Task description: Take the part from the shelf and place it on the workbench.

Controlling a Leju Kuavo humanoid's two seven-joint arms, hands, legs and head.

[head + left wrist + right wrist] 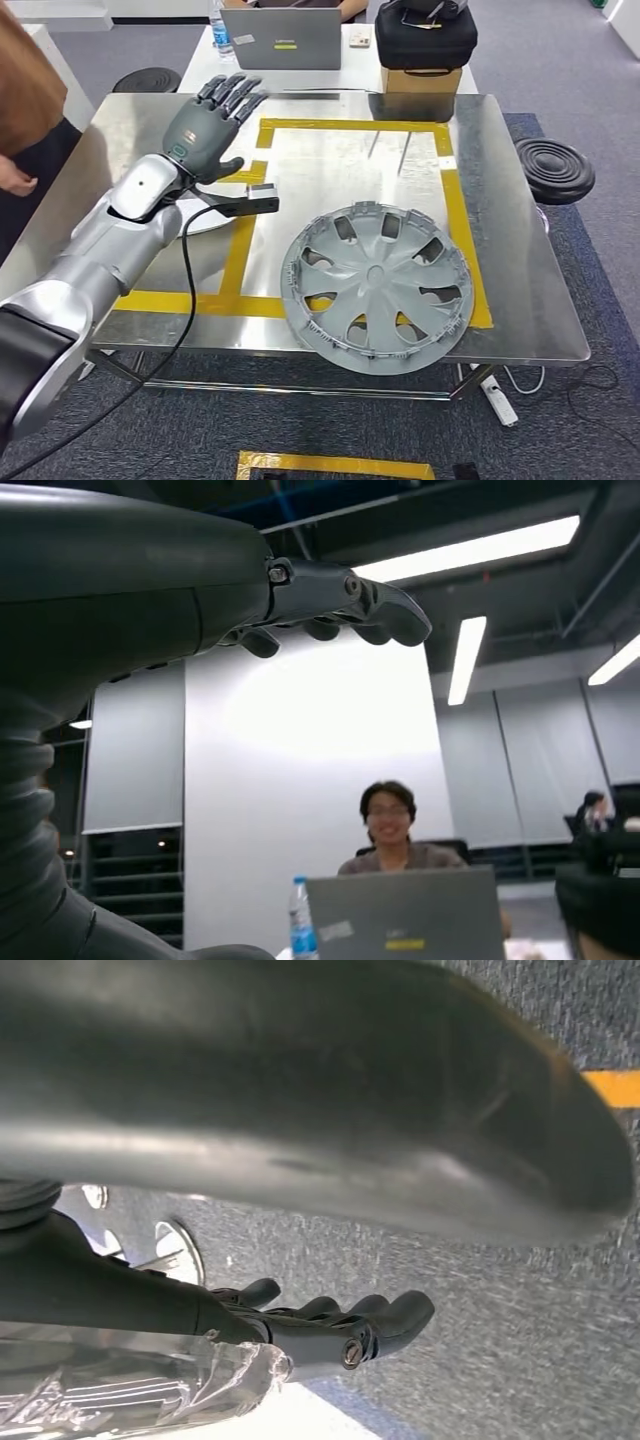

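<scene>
The part, a grey wheel cover (377, 285), lies flat on the steel workbench (521, 260), at the near right corner of a yellow-taped square, its rim reaching the bench's near edge. My left hand (207, 125) hovers over the bench's far left, well left of the cover, fingers stretched out and apart, holding nothing. In the left wrist view its fingers (343, 595) point out into the room. In the right wrist view my right hand (332, 1325) hangs over grey carpet, fingers extended and empty.
Behind the bench stands a white table with a laptop (281, 40), a water bottle (220, 35) and a black case on a box (425, 40). Black stools (555, 168) flank the bench. A person (23, 100) stands at the left edge; another (389, 825) sits behind the laptop.
</scene>
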